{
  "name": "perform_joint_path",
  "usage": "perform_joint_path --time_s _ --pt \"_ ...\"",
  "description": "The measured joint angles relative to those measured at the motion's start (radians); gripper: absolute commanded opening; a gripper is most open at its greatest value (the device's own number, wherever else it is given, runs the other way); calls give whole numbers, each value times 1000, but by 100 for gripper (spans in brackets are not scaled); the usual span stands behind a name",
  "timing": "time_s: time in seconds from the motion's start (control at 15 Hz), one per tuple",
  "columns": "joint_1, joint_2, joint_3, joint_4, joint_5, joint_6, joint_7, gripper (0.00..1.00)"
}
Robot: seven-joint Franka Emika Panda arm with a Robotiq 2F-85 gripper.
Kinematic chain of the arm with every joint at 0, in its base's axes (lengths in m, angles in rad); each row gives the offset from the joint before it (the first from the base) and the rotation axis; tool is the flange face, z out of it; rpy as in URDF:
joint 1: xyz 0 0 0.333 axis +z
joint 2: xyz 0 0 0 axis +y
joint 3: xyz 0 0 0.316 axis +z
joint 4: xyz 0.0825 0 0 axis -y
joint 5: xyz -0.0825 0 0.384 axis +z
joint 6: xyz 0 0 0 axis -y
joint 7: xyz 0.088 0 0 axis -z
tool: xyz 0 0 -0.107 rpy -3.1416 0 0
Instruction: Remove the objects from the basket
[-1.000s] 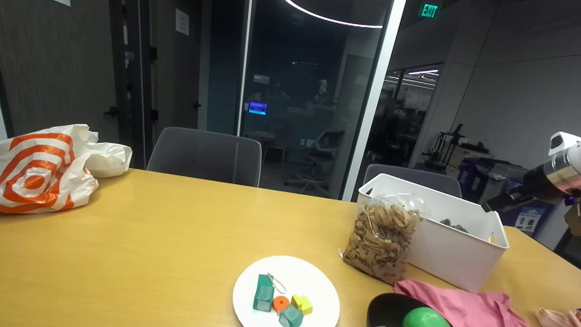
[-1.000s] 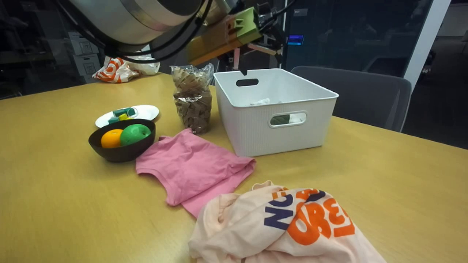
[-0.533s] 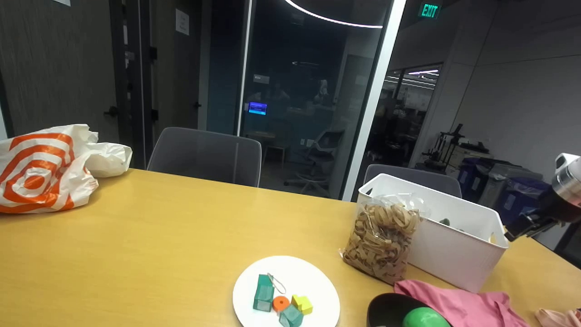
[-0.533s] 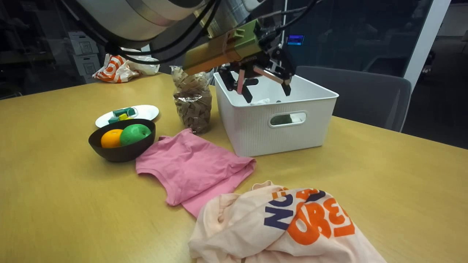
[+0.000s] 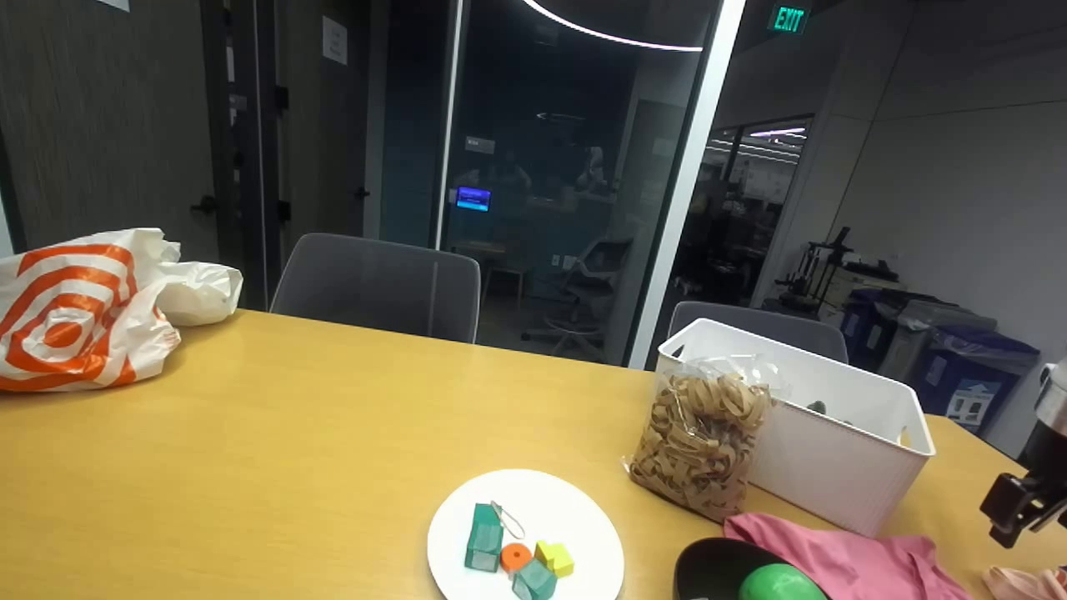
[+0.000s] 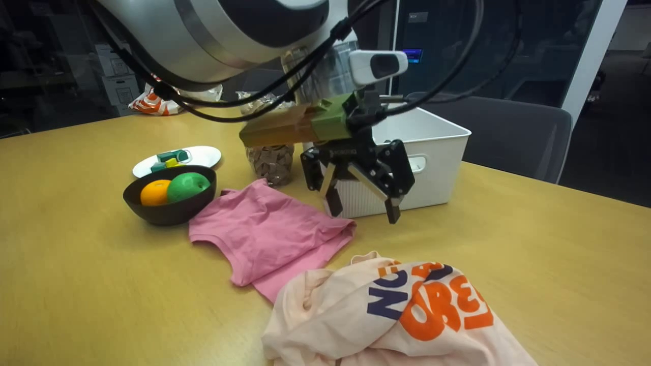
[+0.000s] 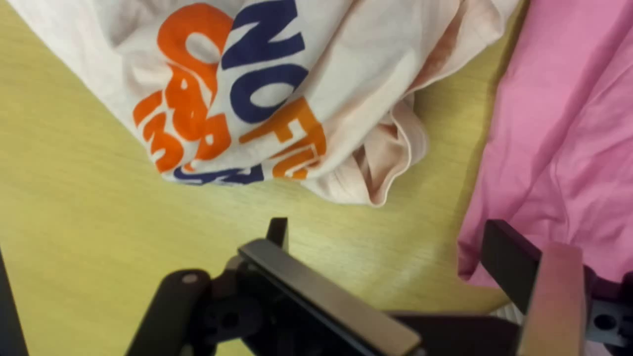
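In an exterior view, a black bowl (image 6: 165, 216) is seen at the left, with two round fruits (image 6: 188, 187) held in it. A white bag (image 6: 153, 104) is set far behind. Between these two, small blocks (image 6: 167, 156) are laid on a plate (image 6: 207, 154). A bag of strips (image 6: 270, 165) is stood just beside a long side of the basket (image 6: 435, 175).

The pink cloth (image 6: 269, 234) is spread on the surface (image 6: 101, 284), just beside the bowl. One corner is pointed at the basket's foot; its long way cannot be told.

The tool (image 6: 363, 209) is held above the surface, in front of the basket, and is pointed down. Its fingers (image 6: 393, 212) are spread wide apart, with the surface seen between them. In the wrist view, a bit of the pink cloth is hidden by one finger.

The peach cloth (image 6: 386, 330) is laid in a loose heap at the front, with blue and orange letters (image 6: 414, 328) printed on it. A small end of it is pointed towards the basket.

The basket is stood upright behind the peach cloth. Its long sides are stretched from front to back, with the far end set a little to the left. A short end is turned to the front. In an exterior view, something dark (image 5: 817, 407) is seen inside.
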Motion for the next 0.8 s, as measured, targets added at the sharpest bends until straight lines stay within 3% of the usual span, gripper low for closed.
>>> perform_joint_path --time_s 0.47,0.53,0.6,0.8 --pt "20 129 -80 -3 21 4 72 100" --pt "22 140 -90 -3 33 4 72 75" --pt "25 149 -97 -3 47 4 71 75" --pt "36 170 -108 -1 88 5 71 52"
